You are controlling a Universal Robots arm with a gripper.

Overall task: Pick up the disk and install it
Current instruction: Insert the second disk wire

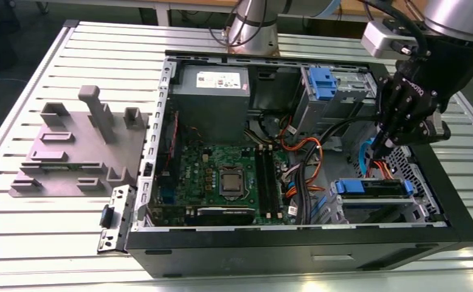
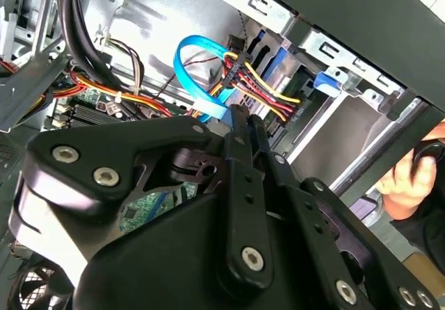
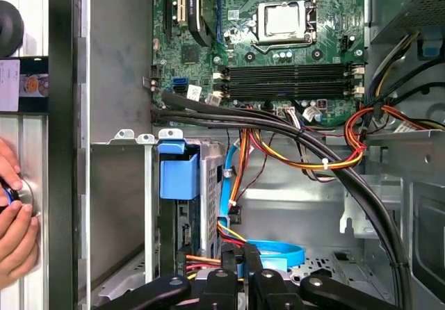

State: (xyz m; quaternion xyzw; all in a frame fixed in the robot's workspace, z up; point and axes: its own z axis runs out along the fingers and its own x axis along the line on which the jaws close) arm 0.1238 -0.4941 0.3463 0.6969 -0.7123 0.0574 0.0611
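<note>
**Gripper hanging inside the open computer**

Black gripper (image 1: pixel 376 148) is hanging down inside the open computer case (image 1: pixel 301 246), on the exterior view's right. Its two thin fingers (image 2: pixel 238 143) are pressing together. In both wrist views their tips are sitting right by a bunch of red and yellow wires (image 2: pixel 261 91) and a curly blue cable (image 2: pixel 198 63).

The disk (image 1: pixel 370 187) is lying in its slot low on the exterior view's right, just below the gripper, with its blue rail facing up. In the first wrist view the disk (image 3: pixel 188 178) is sitting beside the wires, apart from the fingertips.

A green board (image 1: pixel 220 173) is lying in the middle of the case. A person's hand (image 3: pixel 14 216) is resting outside the case wall. A grey block with bumps (image 1: pixel 74 152) is sitting on the table (image 1: pixel 25 243), on the exterior view's left.
</note>
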